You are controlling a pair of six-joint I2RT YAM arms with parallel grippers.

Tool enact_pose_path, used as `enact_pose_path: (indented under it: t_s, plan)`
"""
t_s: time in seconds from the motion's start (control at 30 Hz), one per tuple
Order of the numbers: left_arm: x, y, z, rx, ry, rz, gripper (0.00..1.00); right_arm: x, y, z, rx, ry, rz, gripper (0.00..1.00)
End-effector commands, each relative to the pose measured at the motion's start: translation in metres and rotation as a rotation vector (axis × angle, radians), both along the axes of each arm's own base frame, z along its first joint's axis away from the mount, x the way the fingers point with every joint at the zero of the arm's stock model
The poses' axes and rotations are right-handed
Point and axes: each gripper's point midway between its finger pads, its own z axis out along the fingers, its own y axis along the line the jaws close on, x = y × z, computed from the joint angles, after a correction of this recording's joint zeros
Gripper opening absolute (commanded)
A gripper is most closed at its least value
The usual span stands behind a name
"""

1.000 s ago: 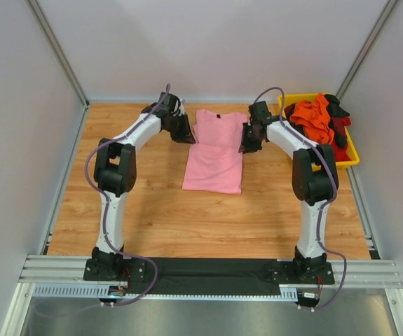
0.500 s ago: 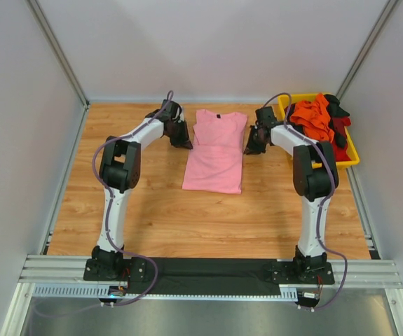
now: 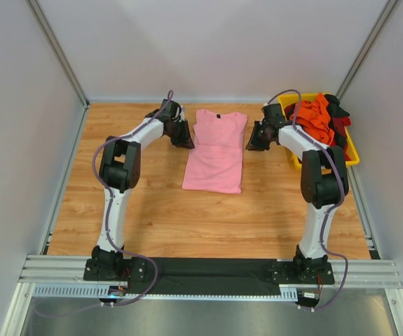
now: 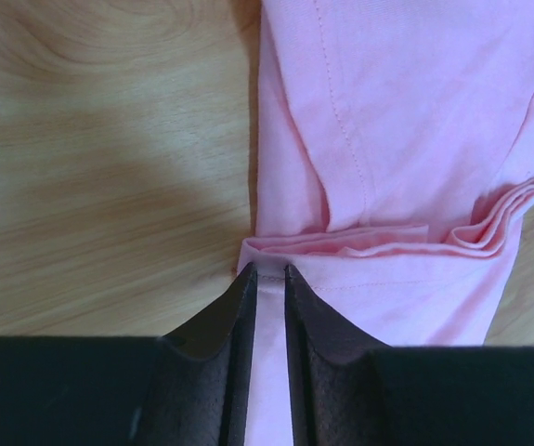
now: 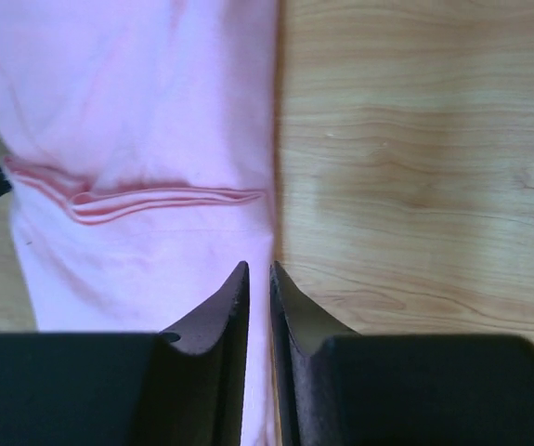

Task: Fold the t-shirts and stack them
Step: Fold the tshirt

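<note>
The pink shirt (image 3: 215, 157) lies flat on the table (image 3: 152, 203), collar away from the arms, sleeves tucked in, with a crosswise fold below the chest. A dark label (image 3: 216, 115) sits at the collar, too small to read. The left gripper (image 3: 186, 140) is at the shirt's left edge. Its fingers (image 4: 234, 321) are almost pressed together, over the folded cloth, not gripping it yet. The right gripper (image 3: 254, 143) is at the shirt's right edge. Its fingers (image 5: 229, 316) are drawn just as close, with pink cloth in the narrow slit. The orange shirt (image 3: 313, 115), black shirt (image 3: 336, 108) and red shirt (image 3: 340, 148) are heaped in the yellow bin (image 3: 351, 155), far right.
</note>
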Motion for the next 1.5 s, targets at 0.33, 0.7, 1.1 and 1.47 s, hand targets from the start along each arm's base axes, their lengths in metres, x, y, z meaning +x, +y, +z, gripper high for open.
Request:
enact_pose_path:
  t_s: [0.33, 0.7, 1.1, 1.47]
  plan:
    - [0.006, -0.005, 0.015, -0.031, -0.020, -0.023, 0.25, 0.026, 0.031, -0.009, 0.181, -0.010, 0.052, 0.08]
    - [0.007, 0.016, 0.004, 0.072, -0.005, 0.060, 0.24, 0.009, -0.020, -0.047, -0.035, 0.076, -0.123, 0.07]
    - [-0.043, 0.021, 0.090, 0.012, -0.043, -0.012, 0.38, -0.032, 0.005, 0.041, 0.112, 0.048, -0.014, 0.39]
    - [-0.164, 0.001, 0.052, -0.093, 0.069, -0.127, 0.40, -0.160, 0.013, -0.007, 0.187, 0.233, 0.070, 0.50]
